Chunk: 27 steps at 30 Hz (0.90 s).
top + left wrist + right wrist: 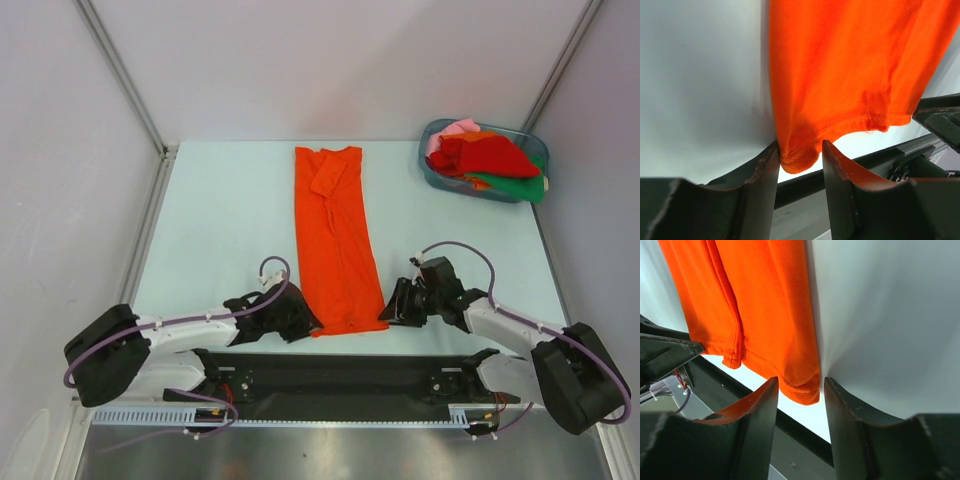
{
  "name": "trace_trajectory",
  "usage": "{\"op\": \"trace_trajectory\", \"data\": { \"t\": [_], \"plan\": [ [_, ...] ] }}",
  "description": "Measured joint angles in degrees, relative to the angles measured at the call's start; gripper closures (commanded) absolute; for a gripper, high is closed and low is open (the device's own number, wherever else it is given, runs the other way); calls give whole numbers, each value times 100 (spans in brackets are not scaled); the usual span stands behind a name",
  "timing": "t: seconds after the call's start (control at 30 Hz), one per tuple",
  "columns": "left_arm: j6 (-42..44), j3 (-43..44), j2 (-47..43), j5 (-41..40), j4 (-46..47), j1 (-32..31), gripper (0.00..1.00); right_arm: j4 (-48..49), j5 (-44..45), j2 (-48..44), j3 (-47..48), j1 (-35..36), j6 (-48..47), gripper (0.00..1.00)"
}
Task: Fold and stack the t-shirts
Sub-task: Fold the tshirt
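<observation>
A bright orange t-shirt (pixel 335 235) lies folded into a long strip down the middle of the table, collar end far, hem near. My left gripper (pixel 304 322) is open at the hem's near left corner; in the left wrist view that corner (pixel 797 160) sits between the fingers (pixel 765 170). My right gripper (pixel 392 312) is open at the hem's near right corner; in the right wrist view that corner (pixel 802 390) sits between the fingers (pixel 762 405). Neither has closed on the cloth. More t-shirts (pixel 485 158), red, green, pink and orange, are heaped at the far right.
The heap of shirts fills a bluish translucent tub (pixel 432 172) at the table's far right corner. A black rail (pixel 340 375) runs along the near edge just in front of the shirt's hem. Grey walls close in the table on three sides.
</observation>
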Motion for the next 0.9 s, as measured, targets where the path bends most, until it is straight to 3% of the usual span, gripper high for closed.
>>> {"op": "trace_trajectory", "data": {
  "t": [0.13,0.23,0.27,0.33,0.37,0.47,0.7,0.9],
  "plan": [
    [-85,0,-4,2,9,-66,52,76,-57,24,-50,0,11,58],
    [-107,-7,-4,-11,-2,-72,60,109,-85,20,-96,0,24,67],
    [-111,-11,-7,-33,-22,-79,73,116,-74,24,-109,0,13,72],
    [-136,-66,-4,-76,-76,-87,86,149,-105,59,-160,0,-15,99],
    [-149,-103,-26,-85,-72,-90,99,175,-116,90,-188,0,-13,100],
    [-133,-205,-201,-125,-105,-98,100,317,-203,116,-284,107,103,100],
    [-129,-758,-1167,-232,-341,-109,100,570,229,-721,-850,1355,833,100],
    [-96,-1054,-1707,-229,-380,-133,100,273,616,-1438,-1023,1543,1191,100]
  ]
}}
